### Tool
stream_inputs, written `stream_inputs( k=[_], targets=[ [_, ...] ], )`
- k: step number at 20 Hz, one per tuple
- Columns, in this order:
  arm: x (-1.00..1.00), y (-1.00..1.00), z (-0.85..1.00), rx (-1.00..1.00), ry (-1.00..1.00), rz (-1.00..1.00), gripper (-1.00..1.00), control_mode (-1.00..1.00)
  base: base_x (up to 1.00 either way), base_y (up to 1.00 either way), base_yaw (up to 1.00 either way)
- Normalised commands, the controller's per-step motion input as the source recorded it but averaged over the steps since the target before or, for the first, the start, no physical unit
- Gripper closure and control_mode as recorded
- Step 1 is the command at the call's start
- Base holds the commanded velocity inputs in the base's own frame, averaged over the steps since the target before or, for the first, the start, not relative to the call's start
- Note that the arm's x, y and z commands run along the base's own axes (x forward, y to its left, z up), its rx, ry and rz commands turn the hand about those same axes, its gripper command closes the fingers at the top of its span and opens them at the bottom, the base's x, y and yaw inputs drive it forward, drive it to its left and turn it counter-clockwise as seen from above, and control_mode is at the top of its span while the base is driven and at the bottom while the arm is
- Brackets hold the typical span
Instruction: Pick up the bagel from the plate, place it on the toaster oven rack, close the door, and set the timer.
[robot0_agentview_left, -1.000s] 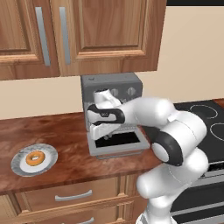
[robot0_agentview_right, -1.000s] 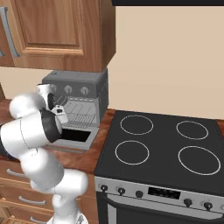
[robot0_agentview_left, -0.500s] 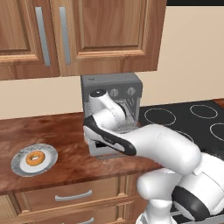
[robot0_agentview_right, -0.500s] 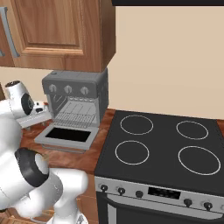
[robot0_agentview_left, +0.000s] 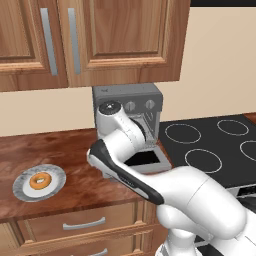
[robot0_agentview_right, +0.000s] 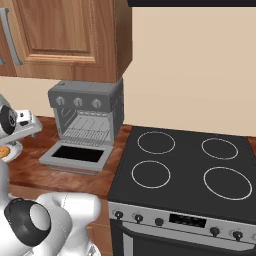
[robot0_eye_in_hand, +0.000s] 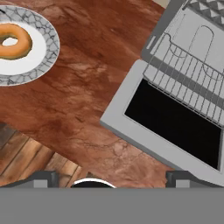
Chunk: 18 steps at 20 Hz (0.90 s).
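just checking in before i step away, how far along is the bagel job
Done: only the door is down, showing the rack. In hand: nothing; the gripper is open over the counter between plate and oven. Left: grab the bagel from the plate, rack it, shut the door, set the timer.

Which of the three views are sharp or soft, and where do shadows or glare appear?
Left base view: even, flat lighting, slightly soft; no shadow beneath the plate, no glare on the door glass. Right base view: equally shadowless; toaster oven rack wires look jagged. Hand view: sharpest; bagel crisp, door window pure black without reflection.
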Motion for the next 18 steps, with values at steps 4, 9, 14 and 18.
stream_inputs(
  k=[4,9,14,18],
  targets=[
    [0.00,0.58,0.25,0.00,0.00,0.00,-1.00,-1.00,0.00,0.00,0.00],
    [0.00,0.51,0.04,0.00,0.00,0.00,-1.00,-1.00,0.00,0.00,0.00],
    [0.00,0.49,-0.05,0.00,0.00,0.00,-1.00,-1.00,0.00,0.00,0.00],
    [-0.04,0.38,-0.24,0.00,0.00,0.00,-1.00,-1.00,0.00,0.00,0.00]
  ],
)
